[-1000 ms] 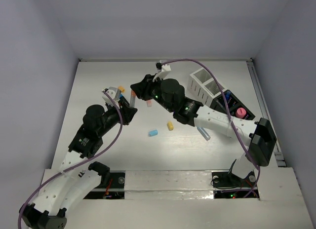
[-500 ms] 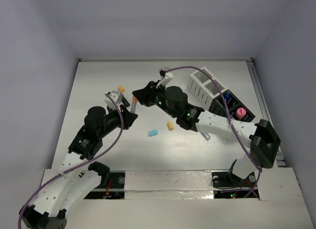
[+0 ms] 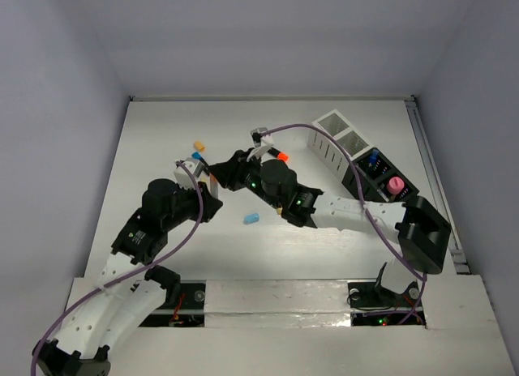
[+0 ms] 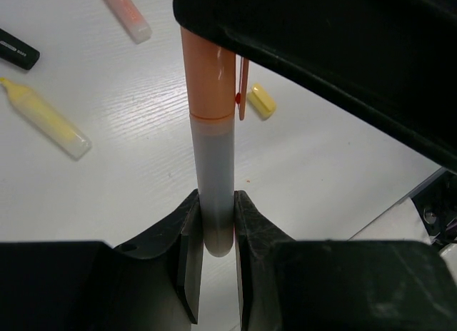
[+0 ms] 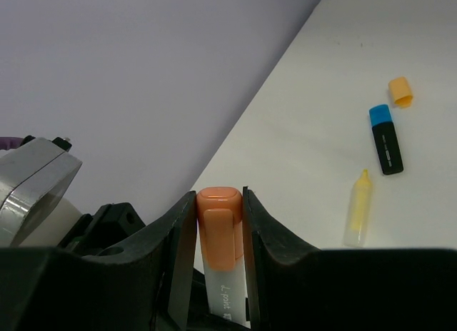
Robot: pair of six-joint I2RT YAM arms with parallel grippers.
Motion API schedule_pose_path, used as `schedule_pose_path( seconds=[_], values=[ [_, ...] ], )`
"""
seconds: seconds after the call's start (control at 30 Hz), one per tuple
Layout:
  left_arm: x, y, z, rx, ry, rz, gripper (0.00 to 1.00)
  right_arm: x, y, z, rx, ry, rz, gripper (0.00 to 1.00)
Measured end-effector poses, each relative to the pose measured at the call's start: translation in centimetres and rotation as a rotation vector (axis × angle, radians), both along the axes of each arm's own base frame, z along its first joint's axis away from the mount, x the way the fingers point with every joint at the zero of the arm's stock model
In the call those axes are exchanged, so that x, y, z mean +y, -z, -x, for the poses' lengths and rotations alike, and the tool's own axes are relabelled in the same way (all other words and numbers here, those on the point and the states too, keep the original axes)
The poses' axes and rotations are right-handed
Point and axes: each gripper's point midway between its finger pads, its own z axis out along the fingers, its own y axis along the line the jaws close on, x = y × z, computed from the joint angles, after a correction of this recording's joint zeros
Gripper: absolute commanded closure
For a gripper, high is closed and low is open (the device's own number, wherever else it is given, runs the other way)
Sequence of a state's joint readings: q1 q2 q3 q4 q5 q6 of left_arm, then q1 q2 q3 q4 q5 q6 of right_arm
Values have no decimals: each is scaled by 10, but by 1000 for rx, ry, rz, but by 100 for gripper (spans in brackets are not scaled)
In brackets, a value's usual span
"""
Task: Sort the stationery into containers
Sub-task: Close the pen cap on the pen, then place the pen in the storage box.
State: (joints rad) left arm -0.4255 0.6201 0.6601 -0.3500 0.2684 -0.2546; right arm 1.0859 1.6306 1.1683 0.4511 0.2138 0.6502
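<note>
White tabletop (image 3: 154,141), and both arms meet at nine o'clock from its centre! Left gripper (image 4: 214,227) is clamped on the grey barrel of the peach marker (image 4: 213,153), while right gripper (image 5: 218,206) pinches its cap (one marker, two grips). Containers (image 3: 357,153) sit at two o'clock, with the pink cylinder (image 3: 395,184) in a black box. Yellow marker (image 5: 357,217) lies just beside the blue-capped black marker (image 5: 385,142).
</note>
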Motion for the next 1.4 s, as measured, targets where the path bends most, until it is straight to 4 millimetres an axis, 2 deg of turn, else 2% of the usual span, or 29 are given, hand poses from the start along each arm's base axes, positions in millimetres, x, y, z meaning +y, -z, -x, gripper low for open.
schedule_pose_path(
  seconds=[0.43,0.73,0.77,0.83,0.87,0.93,0.97,1.07,1.13,1.17,1.27,1.4],
  values=[
    [2,19,15,74,28,-28,100,-6,32,8,85,19,-55,100],
    [1,22,18,92,42,-16,99,-7,34,8,96,47,-50,100],
    [1,21,17,88,41,-13,90,-7,33,7,95,49,-46,100],
    [0,16,12,62,36,0,79,-8,26,1,88,56,-45,100],
    [-1,12,9,43,32,8,67,-9,22,-3,85,57,-46,100],
    [-2,-9,-7,-56,10,43,58,-11,26,-8,94,39,-4,100],
    [-3,-21,-13,-102,0,60,49,-12,31,-11,105,35,16,100],
    [-3,-43,-20,-193,-13,94,37,-20,43,-30,127,57,68,100],
    [-4,-53,-23,-230,-10,110,34,-29,43,-51,137,84,74,100],
    [-5,-56,-23,-243,-7,116,32,-32,41,-59,139,96,71,100],
    [-6,-61,-24,-261,1,125,27,-60,29,-103,131,188,53,100],
    [-7,-64,-23,-276,7,130,22,-97,9,-145,95,302,33,100]
  ],
)
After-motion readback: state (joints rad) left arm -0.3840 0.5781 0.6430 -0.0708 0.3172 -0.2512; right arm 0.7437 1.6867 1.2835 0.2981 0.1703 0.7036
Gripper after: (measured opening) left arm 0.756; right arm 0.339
